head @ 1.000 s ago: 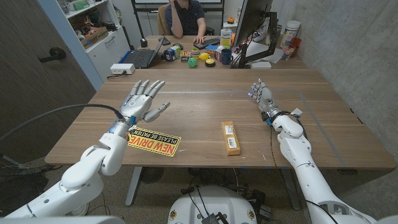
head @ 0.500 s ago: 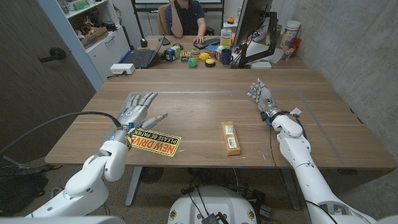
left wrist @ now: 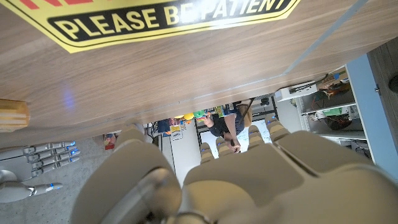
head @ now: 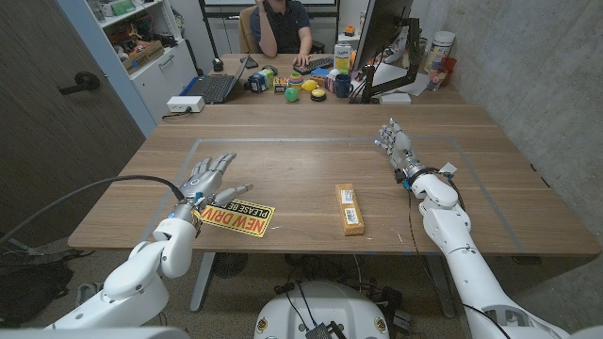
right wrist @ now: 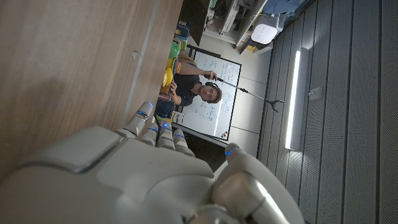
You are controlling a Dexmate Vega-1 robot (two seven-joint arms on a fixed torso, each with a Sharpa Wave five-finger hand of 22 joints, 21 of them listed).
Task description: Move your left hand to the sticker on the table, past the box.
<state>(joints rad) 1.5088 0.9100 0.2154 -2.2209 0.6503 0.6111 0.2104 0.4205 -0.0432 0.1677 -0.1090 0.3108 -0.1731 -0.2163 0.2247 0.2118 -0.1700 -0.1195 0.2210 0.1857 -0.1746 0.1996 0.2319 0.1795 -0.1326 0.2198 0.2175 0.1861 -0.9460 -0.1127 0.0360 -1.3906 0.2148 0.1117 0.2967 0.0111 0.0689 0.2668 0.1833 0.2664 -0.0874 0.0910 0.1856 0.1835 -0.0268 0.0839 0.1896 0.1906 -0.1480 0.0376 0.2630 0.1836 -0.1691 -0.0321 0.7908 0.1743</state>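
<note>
While the wooden counter [head: 311, 179] carries everything, its far end is cluttered: a laptop [head: 213, 87], a monitor [head: 381, 42], small coloured items, with a person [head: 280, 24] seated behind.

Left hand [head: 206, 175] is open, fingers spread and extended, holding nothing — it sits at the near-left part of the counter, just at the left end of the sticker [head: 234, 215]. Head view: wrist overlaps the sticker's left edge; can't tell if it actually touches.

Right hand [head: 397, 146] on the right side, fingers straight and slightly apart, empty, well apart from everything else.

Sticker is yellow/black, "PLEASE BE PATIENT" readable in the left wrist view [left wrist: 168, 18], lying flat near the front edge.

Box [head: 350, 208] — small, narrow, yellow-brown, flat on the counter between the two hands, well to the right of the sticker.
</note>
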